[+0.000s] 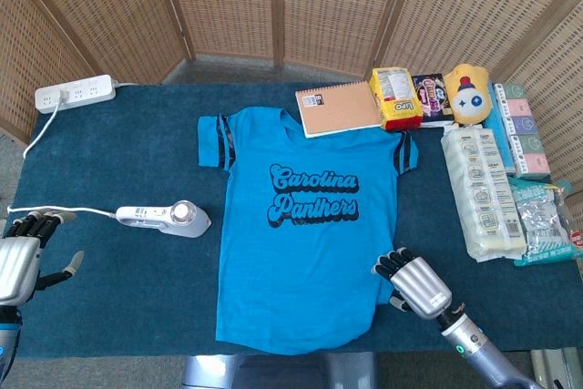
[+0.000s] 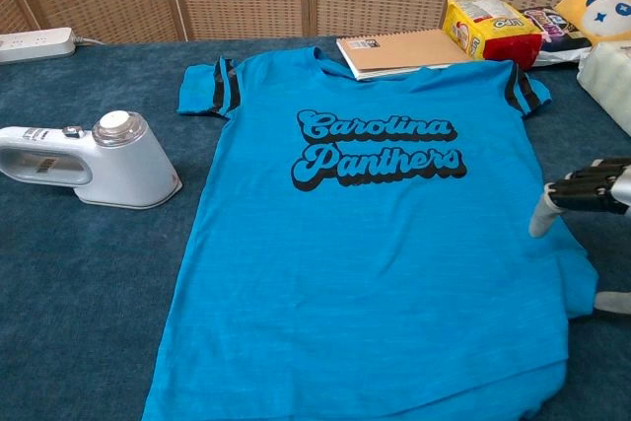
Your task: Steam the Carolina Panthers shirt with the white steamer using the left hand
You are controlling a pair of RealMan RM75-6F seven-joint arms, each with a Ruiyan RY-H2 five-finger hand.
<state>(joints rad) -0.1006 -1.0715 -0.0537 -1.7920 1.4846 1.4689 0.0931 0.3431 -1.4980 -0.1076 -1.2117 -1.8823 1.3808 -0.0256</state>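
The blue Carolina Panthers shirt (image 1: 301, 243) (image 2: 375, 244) lies flat in the middle of the blue table cloth, print facing up. To its left, apart from it, the white steamer (image 1: 168, 218) (image 2: 99, 160) rests upright on its base, with its cord (image 1: 55, 211) trailing left. My left hand (image 1: 18, 266) hangs open at the near left edge, well left of the steamer, and holds nothing. My right hand (image 1: 414, 284) (image 2: 587, 194) hovers by the shirt's lower right hem with its fingers apart, and it is also empty.
A white power strip (image 1: 75, 93) (image 2: 35, 43) sits at the far left. A notebook (image 1: 340, 107), a yellow snack bag (image 1: 396, 97) and a yellow plush (image 1: 467, 93) line the back. Packaged goods (image 1: 483, 193) fill the right side. A wicker screen stands behind.
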